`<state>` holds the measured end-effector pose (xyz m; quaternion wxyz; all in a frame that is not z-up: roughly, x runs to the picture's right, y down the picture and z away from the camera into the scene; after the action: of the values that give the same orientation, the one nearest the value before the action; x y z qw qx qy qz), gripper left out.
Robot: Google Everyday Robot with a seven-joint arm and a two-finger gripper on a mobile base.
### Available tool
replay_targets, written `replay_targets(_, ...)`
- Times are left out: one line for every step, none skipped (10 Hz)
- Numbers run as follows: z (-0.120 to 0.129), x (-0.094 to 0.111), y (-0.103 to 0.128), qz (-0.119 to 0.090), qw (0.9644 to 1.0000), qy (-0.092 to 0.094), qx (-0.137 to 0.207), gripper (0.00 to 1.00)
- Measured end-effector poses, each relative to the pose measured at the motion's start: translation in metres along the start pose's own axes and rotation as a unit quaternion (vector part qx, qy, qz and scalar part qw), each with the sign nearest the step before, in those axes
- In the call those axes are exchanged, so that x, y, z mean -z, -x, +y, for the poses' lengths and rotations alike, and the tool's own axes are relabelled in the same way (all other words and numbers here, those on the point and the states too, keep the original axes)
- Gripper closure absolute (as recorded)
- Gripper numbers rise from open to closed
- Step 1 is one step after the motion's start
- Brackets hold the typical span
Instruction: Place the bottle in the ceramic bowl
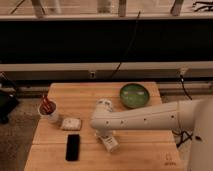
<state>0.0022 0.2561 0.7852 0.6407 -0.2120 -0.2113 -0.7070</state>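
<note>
Reaching stage | gripper low at the bottle, near the phone; whether it grips cannot be told | ceramic bowl well apart, no bottle inside | lift, carry, release left

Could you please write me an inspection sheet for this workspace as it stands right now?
Surface: wooden table, light planks.
Job's things: bottle tilted near the table's front, not in the bowl; green ceramic bowl at the back right.
Clutter: white cup with red sticks, whitish packet and black phone on the left.
Grippers: gripper under the white arm, at the bottle's upper end.
Cables: black cable hanging down the back wall.
Surroundings: dark wall panel with white rail.
</note>
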Motion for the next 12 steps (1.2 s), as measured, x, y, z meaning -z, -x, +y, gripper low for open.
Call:
replay_targets(0.002,0.0,0.001,0.002,1.0,0.002,-0.003,0.69)
replay_targets(0.006,0.002,0.001,0.004,1.0,0.004,-0.007,0.81)
replay_targets(0.008,0.004,0.001,0.005,0.9999,0.005,-0.011,0.89)
replay_targets(0.011,0.011,0.0,0.007,0.9997,0.009,-0.02,0.97)
replay_targets(0.022,0.022,0.001,0.008,0.9992,0.016,-0.035,1.0)
replay_targets(0.034,0.03,0.001,0.013,0.9986,0.02,-0.047,1.0)
replay_targets(0.043,0.039,0.003,0.016,0.9979,0.022,-0.059,1.0)
replay_targets(0.059,0.056,0.004,0.023,0.9964,0.025,-0.078,1.0)
replay_targets(0.074,0.068,0.005,0.03,0.9948,0.029,-0.093,1.0)
replay_targets(0.087,0.076,0.004,0.036,0.9932,0.03,-0.106,1.0)
replay_targets(0.102,0.082,0.003,0.041,0.9911,0.032,-0.122,1.0)
replay_targets(0.119,0.087,0.001,0.045,0.9882,0.035,-0.142,1.0)
